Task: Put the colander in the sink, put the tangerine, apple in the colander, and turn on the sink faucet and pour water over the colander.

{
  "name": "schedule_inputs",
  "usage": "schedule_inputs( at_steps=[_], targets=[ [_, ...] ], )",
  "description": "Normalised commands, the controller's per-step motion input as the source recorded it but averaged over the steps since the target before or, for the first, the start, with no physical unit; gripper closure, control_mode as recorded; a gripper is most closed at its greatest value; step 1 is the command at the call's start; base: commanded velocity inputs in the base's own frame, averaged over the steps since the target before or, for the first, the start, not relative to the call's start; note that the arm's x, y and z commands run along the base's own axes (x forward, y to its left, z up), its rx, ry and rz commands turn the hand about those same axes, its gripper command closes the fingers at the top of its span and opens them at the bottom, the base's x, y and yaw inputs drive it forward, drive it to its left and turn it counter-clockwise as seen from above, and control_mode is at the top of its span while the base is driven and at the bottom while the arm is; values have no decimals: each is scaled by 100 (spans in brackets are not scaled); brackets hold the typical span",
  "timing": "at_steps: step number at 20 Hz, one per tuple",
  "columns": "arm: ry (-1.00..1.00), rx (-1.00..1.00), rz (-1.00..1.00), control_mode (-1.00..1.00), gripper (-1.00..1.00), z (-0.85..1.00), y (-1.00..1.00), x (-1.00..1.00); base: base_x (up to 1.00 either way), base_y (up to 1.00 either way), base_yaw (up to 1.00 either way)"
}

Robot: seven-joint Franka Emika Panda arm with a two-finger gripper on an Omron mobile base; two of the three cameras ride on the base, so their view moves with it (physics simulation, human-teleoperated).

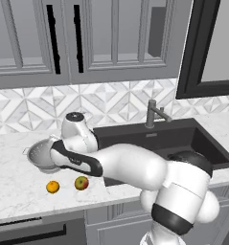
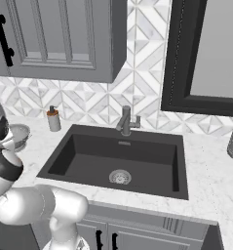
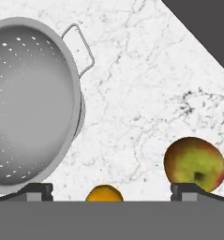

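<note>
Three things wait on the desk (image 1: pixel 20 191) left of the sink (image 2: pixel 88 151): the colander (image 1: pixel 39 155) sits nearer the back wall, and the tangerine (image 1: pixel 52 186) and apple (image 1: pixel 81 183) lie side by side nearer the front edge, close together but not touching, the apple on the sink side. None of them is in the basin, so the first step, carrying the colander over, looks not yet done. The gripper (image 3: pixel 111 193) hovers above this group with its jaws spread wide and nothing between them; in the hand view one fingertip stands at the colander (image 3: pixel 31 103) rim and the other in front of the apple (image 3: pixel 194 164), with the tangerine (image 3: pixel 104 193) peeking up between, and I cannot tell that either tip touches anything. To do the step well, the jaws probably should shift off the fruit and centre on the colander's rim or on its wire handle (image 3: pixel 80 47), since the bowl is far wider than the jaws' spread and only a thin edge can be pinched. Coming straight down onto the rim, clear of the tangerine, would avoid knocking the fruit rolling toward the desk's front edge. A firm pinch matters, as the smooth metal bowl may swing or slip when lifted. The faucet (image 2: pixel 126 120) stands at the sink's back edge and a soap bottle (image 2: pixel 53 118) near its back left corner, so the carry should stay low and forward of both.
</note>
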Motion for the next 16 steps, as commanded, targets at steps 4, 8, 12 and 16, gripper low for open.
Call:
schedule_inputs(
  at_steps=[4, 8, 12, 16],
  targets=[
    [8, 0, 0, -100, -100, -21, 25, 46, 0, 0, 0],
    [4, 0, 0, -100, -100, -11, 8, 45, 0, 0, 0],
    [8, 0, 0, -100, -100, -42, 6, 21, 0, 0, 0],
    [6, 0, -1, -100, -100, -43, 4, 22, 0, 0, 0]
  ],
)
